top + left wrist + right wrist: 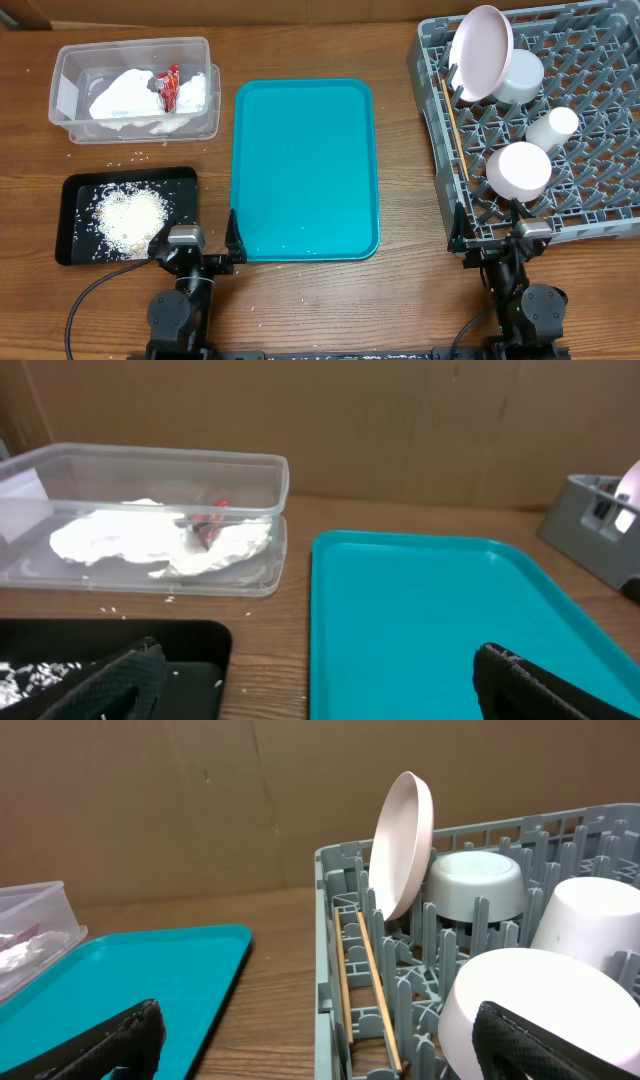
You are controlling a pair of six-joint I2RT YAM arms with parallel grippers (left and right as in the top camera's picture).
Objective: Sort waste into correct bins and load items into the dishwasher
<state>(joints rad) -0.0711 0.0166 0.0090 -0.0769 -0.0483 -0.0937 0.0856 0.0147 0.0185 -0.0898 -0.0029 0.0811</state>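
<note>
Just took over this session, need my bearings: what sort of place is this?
Likely a lab mock-up of a dish-clearing station, not a real kitchen: wooden table, cardboard backdrop, and a grey dish rack set on it.

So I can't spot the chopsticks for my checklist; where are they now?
Overhead view, right side: the chopsticks lie inside the dish rack along its left wall, next to the standing pink plate.
</note>
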